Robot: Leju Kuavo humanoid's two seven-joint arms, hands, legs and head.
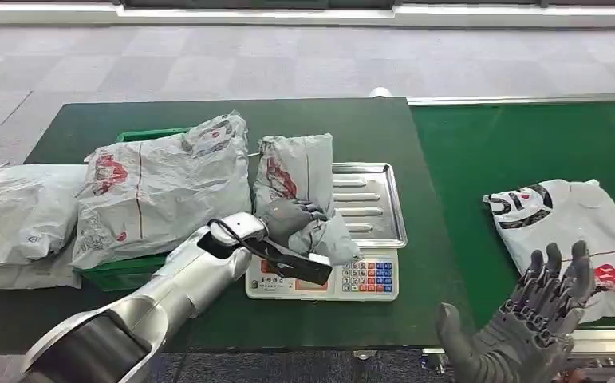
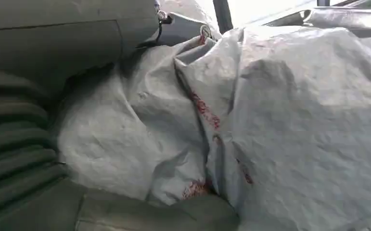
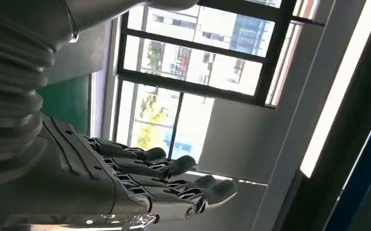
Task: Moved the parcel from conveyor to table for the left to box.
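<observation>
l hand (image 1: 292,217) grips parcel (image 1: 294,171); r hand (image 1: 527,319) raised, fingers spread.

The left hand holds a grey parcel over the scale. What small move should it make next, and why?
Probably lift the grey parcel a little and carry it toward the green crate. The left hand grips it over the scale's tray, and the crate lies just beside, already holding a large parcel. The right hand hovers with fingers apart and nothing in it near the white parcel on the conveyor.
</observation>
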